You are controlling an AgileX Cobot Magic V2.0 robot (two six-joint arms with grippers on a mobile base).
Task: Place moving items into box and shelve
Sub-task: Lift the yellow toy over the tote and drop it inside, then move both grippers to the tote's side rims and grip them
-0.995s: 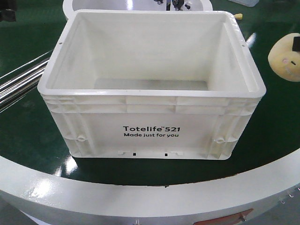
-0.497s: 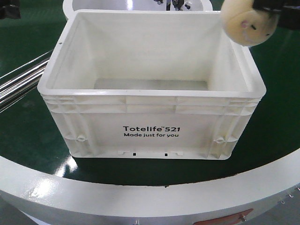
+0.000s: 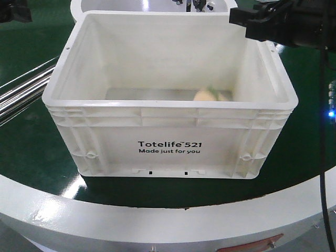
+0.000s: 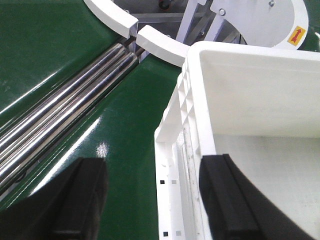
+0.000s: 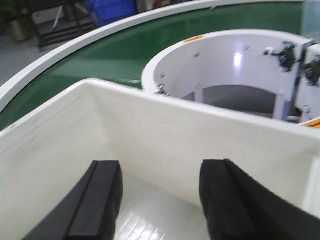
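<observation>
Crate: white plastic tote [image 3: 168,142] printed "Totelife 521, Made just for you". It stands upright and open-topped on the green surface [image 3: 31,142].
Item: cream rounded object [image 3: 206,95] lying on the crate floor toward the right rear. Its lower part is hidden by the front wall and there is a touch of green at its top. What kind of object it is cannot be told.
Right claw: [image 5: 160,172] open and empty, above the crate's rear right corner. Both black fingers [image 5: 102,195] are spread over the interior and touch nothing.
Left claw: [image 4: 152,170] open and empty at the crate's left side. It is held high, clear of the crate.
Steel rods: [image 4: 65,100] polished bars running side by side on the surface, left of the crate.
Outer rim: [image 3: 157,220] white curved border in front of the crate.
Inner ring: [image 5: 225,55] white curved wall behind the crate.
</observation>
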